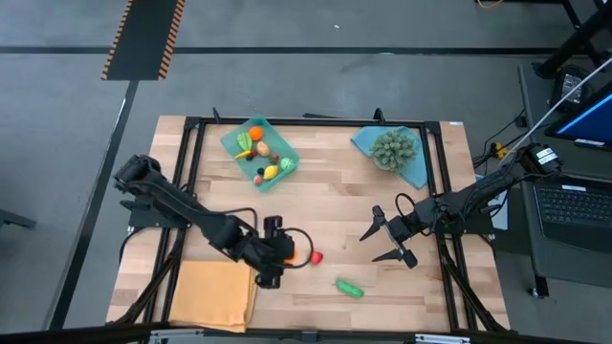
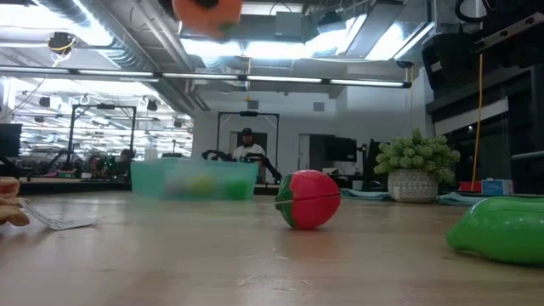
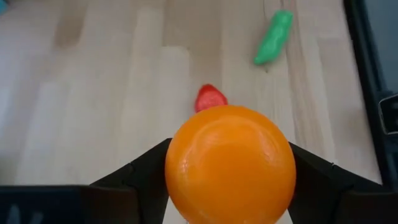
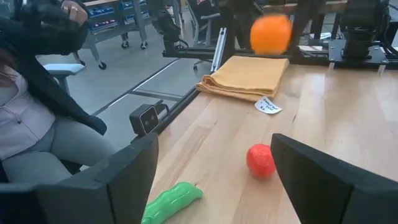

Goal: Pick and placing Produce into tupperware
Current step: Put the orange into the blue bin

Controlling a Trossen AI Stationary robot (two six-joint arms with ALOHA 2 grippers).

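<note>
My left gripper (image 1: 290, 254) is shut on an orange toy fruit (image 3: 230, 163), which hangs well above the table in the low view (image 2: 206, 12). A red fruit (image 1: 315, 257) and a green pod (image 1: 350, 288) lie on the wood just past it. The tupperware (image 1: 259, 153), a teal tray holding several small produce pieces, rests flat at the far middle. My right gripper (image 1: 388, 240) hovers open to the right, with nothing between its fingers (image 4: 127, 180). My left gripper pinches the orange fruit by its two opposite sides (image 3: 177, 168) between its two fingers (image 3: 311, 177). The fingers slant down from the table's left. The fruit is lifted clear of the table (image 4: 271, 33).
An orange-tan folded mat (image 1: 215, 294) lies at the near left corner. A bushy grey-green plant (image 1: 394, 148) stands on a blue piece at the far right. A black frame (image 1: 191, 143) edges the table. A seated person (image 4: 37, 124) shows beyond the table's edge.
</note>
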